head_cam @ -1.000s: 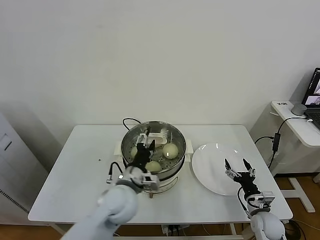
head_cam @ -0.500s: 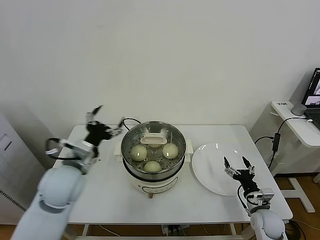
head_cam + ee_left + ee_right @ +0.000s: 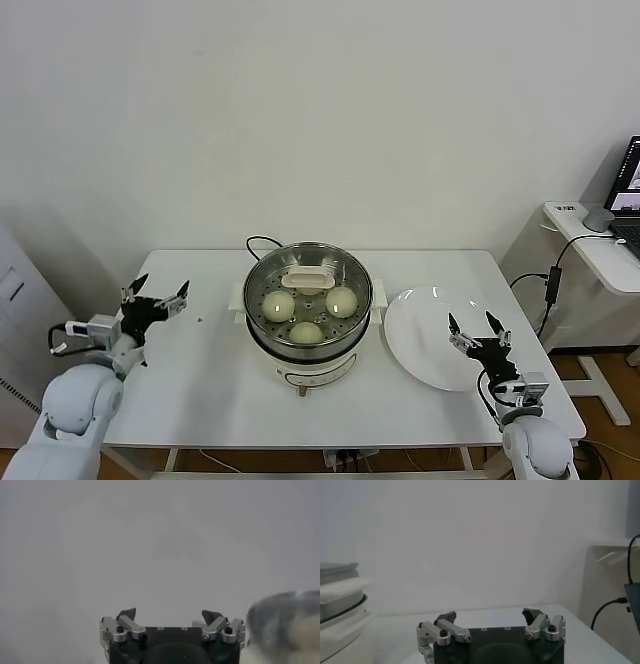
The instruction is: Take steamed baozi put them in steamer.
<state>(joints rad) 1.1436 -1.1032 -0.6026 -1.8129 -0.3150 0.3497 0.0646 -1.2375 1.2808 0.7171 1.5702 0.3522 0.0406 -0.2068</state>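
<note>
The shiny steel steamer point(image 3: 307, 262) stands mid-table on its white base. Inside it lie three cream-white steamed baozi: one on the left point(image 3: 277, 305), one on the right point(image 3: 342, 301), one nearest me point(image 3: 306, 332). A pale rectangular handle sits on the steamer's closed glass lid. My left gripper point(image 3: 154, 294) hovers open and empty over the table's left edge, well away from the pot. My right gripper point(image 3: 472, 326) stands open and empty above the near right rim of the white plate point(image 3: 420, 340). The wrist views show each gripper, left point(image 3: 169, 614) and right point(image 3: 490, 615), with its jaws spread.
A black cord point(image 3: 256, 241) runs behind the steamer. A side desk point(image 3: 598, 240) with a laptop stands off to the right. The steamer's side point(image 3: 337, 605) shows in the right wrist view. Bare tabletop point(image 3: 190, 360) lies left of the pot.
My left arm has withdrawn from above the steamer's lid, swinging left and back toward me to the table's left edge. The bun on the left now shows clearly through the lid. The right arm stayed put.
</note>
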